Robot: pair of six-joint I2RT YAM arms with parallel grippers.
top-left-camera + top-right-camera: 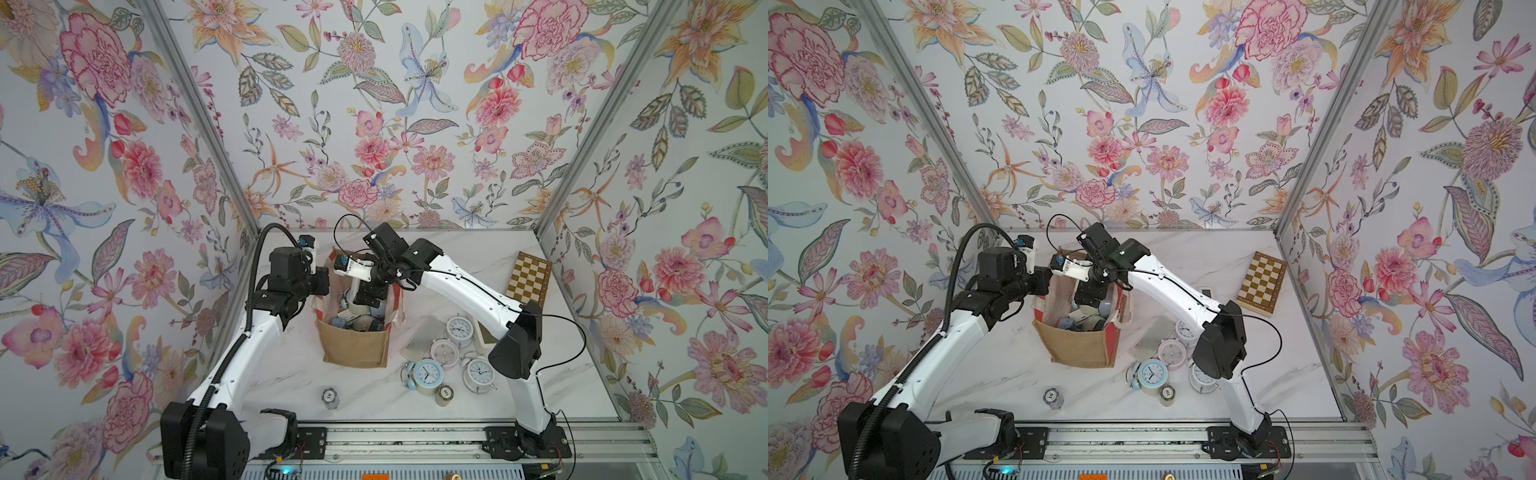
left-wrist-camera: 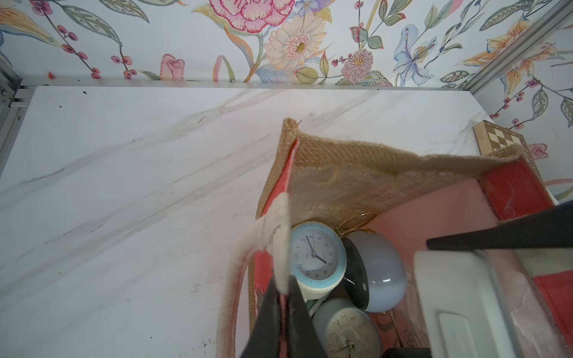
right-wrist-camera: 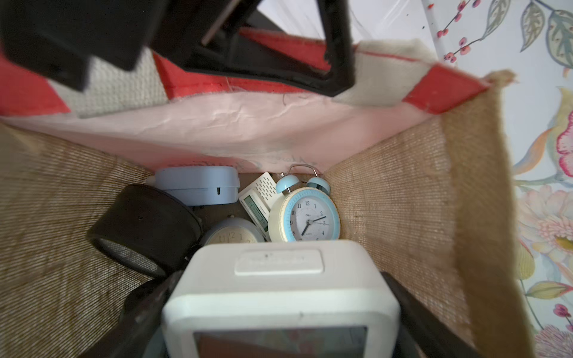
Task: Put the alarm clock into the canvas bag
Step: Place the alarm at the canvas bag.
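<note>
The tan canvas bag (image 1: 353,349) (image 1: 1084,349) stands upright mid-table with its mouth open. My left gripper (image 2: 283,288) (image 1: 319,286) is shut on the bag's white handle (image 2: 279,223) at the red-and-white side rim. My right gripper (image 3: 276,279) (image 1: 365,297) reaches down into the bag's mouth, holding a white square alarm clock (image 3: 279,297) (image 2: 459,294); its dark fingers (image 3: 403,297) press on the clock's two sides. The clock hangs above the bag's floor. Several other clocks lie below it, among them a blue-rimmed bell clock (image 3: 305,217) (image 2: 316,254).
Right of the bag on the marble table lie several clocks: a light blue (image 1: 426,374), a pink (image 1: 444,353) and two white ones (image 1: 459,330) (image 1: 478,374). A flat metal plate (image 1: 422,338), a chessboard (image 1: 528,278), a small jar (image 1: 330,397) and a small cylinder (image 1: 444,394) are also there.
</note>
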